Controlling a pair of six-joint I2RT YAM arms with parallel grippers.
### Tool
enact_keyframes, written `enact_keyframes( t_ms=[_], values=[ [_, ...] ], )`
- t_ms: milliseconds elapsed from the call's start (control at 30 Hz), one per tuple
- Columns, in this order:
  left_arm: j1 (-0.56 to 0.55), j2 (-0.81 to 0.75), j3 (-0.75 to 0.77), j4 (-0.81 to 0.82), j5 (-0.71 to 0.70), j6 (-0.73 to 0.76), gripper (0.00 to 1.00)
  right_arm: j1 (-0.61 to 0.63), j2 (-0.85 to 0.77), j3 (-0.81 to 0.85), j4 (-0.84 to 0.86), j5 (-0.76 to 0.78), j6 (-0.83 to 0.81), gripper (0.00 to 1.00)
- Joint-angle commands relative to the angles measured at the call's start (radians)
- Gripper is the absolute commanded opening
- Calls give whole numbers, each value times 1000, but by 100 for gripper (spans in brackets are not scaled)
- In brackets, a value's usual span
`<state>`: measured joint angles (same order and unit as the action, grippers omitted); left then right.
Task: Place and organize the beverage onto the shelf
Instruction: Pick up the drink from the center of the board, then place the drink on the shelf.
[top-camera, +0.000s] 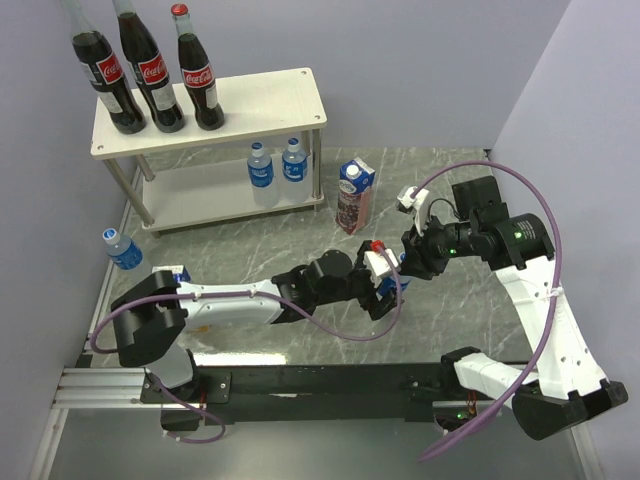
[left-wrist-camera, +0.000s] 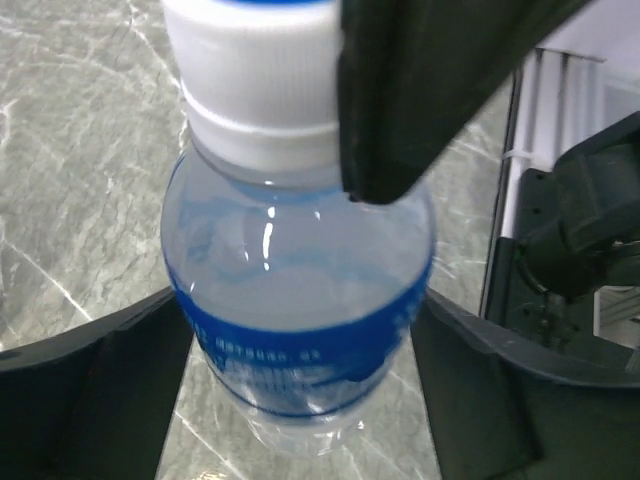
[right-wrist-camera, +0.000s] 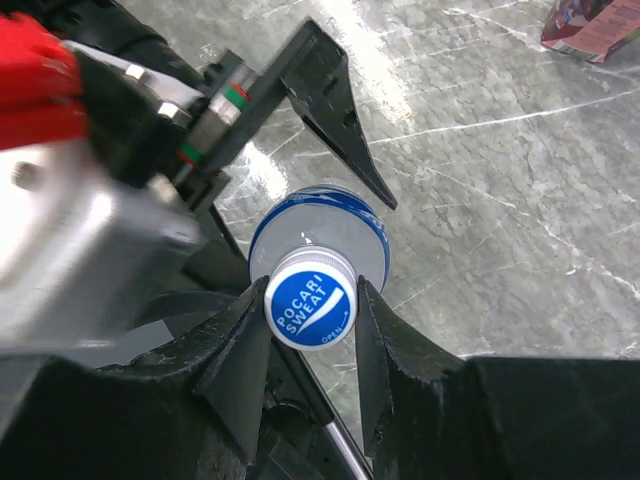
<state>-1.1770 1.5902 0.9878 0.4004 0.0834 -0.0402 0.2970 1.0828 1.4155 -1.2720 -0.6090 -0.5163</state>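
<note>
A small blue-labelled water bottle (left-wrist-camera: 300, 300) is held up above the marble table between both grippers. My right gripper (right-wrist-camera: 310, 300) is shut on its blue-and-white cap (right-wrist-camera: 310, 300) from above. My left gripper (left-wrist-camera: 302, 305) is open, with a dark finger (left-wrist-camera: 110, 380) close on each side of the bottle's body; I cannot tell if they touch it. In the top view the two grippers meet at the table's middle, left (top-camera: 388, 285) and right (top-camera: 405, 262). The shelf (top-camera: 270, 95) holds three cola bottles (top-camera: 150, 70) on top and two water bottles (top-camera: 260, 165) on its lower board.
A purple juice carton (top-camera: 353, 197) stands just right of the shelf. Another water bottle (top-camera: 122, 248) stands on the table by the left wall. Grey walls close in the left and right sides. Purple cables loop near both arms.
</note>
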Motion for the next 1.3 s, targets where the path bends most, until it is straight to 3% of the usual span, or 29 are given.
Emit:
enact_keyframes(
  t_ms=[0, 133, 233, 267, 333, 400, 500, 533, 600, 833, 967, 1133, 1267],
  values=[
    [-6, 20, 64, 8, -31, 22, 87, 8, -40, 63, 103, -48, 25, 0],
    [-6, 50, 115, -64, -43, 28, 69, 10, -35, 57, 108, -46, 25, 0],
    [-4, 59, 135, -83, -43, 29, 42, 11, -35, 50, 112, -41, 24, 0],
    [-4, 56, 137, -80, -42, 28, 25, 13, -35, 45, 112, -41, 24, 0],
    [-4, 50, 120, -54, -42, 22, 0, 16, -35, 39, 117, -52, 25, 0],
    [-6, 22, 94, -20, -40, 11, 0, 17, -35, 31, 120, -64, 30, 0],
    [-6, -33, 19, 57, -80, -24, 0, 17, -44, 25, 152, -58, 70, 40],
    [-6, -50, -27, 77, -80, -32, 0, 17, -55, 25, 181, -34, 85, 63],
    [-1, -97, -75, 127, -141, -53, 0, 16, -73, 23, 241, 7, 137, 82],
    [56, -225, -199, 137, -250, -139, 0, -36, -99, -30, 430, 126, 260, 86],
    [118, -309, -244, 130, -319, -178, 0, -175, -129, -171, 609, 126, 361, 86],
    [264, -432, -287, 86, -359, -231, 0, -279, -144, -392, 836, 48, 435, 84],
    [387, -492, -325, 106, -353, -222, 0, -279, -168, -440, 855, 22, 420, 84]
  ],
)
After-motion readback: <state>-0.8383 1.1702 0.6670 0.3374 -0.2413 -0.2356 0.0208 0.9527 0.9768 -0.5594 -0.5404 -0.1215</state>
